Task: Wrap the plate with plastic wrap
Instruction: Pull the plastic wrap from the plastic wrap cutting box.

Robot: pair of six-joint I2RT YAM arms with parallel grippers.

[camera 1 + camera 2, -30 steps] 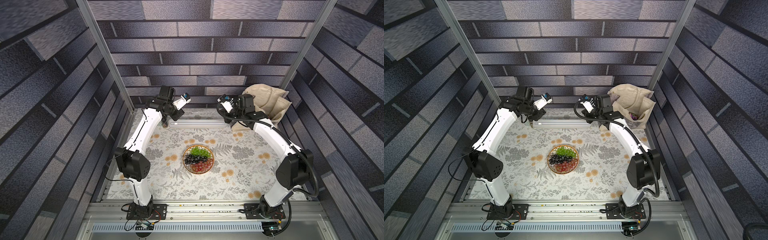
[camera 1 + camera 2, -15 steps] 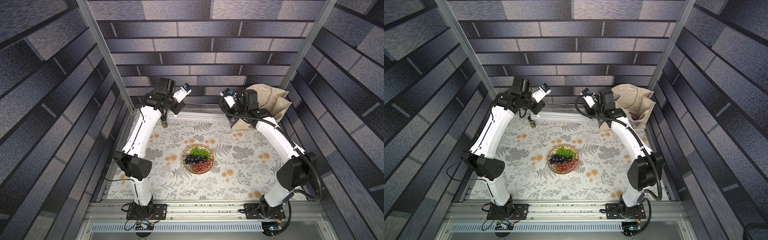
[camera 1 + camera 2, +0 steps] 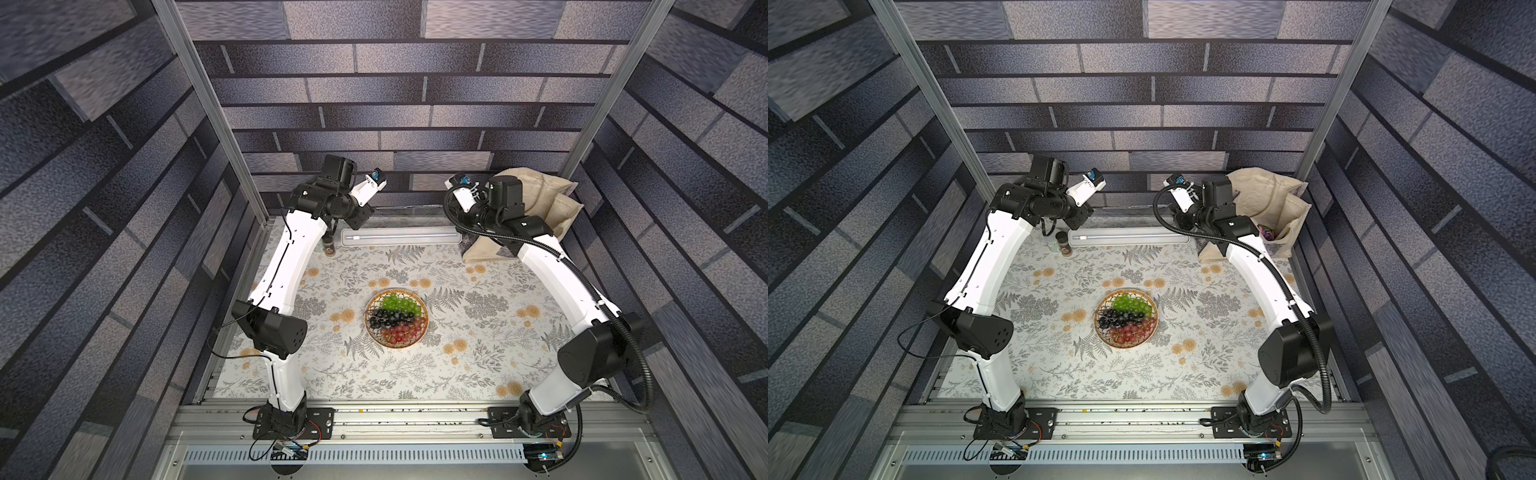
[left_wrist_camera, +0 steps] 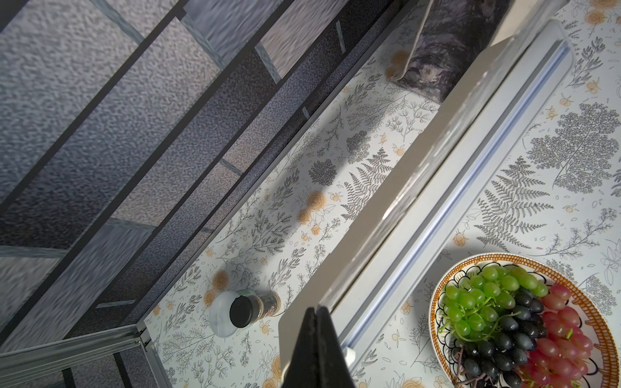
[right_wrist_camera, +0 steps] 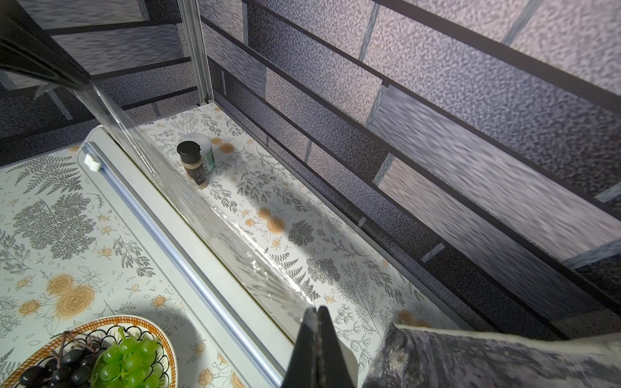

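I'm holding plastic wrap point(image 5: 201, 208) taut above its box point(image 3: 415, 241) — left gripper point(image 4: 316, 310), right gripper point(image 5: 316, 310) clenching it; next, pulling it over the plate point(image 4: 497, 257).

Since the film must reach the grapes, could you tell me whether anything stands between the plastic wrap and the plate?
Nothing visible does. Between the plastic wrap, stretched above its dispenser box, and the plate lies only tablecloth; the spice jar stands aside.

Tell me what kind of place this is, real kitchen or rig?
Probably a robot test cell dressed as a kitchen table, not a real kitchen: brick-print panel walls on aluminium posts, two arms bolted to a front rail, floral tablecloth with a plate of grapes.
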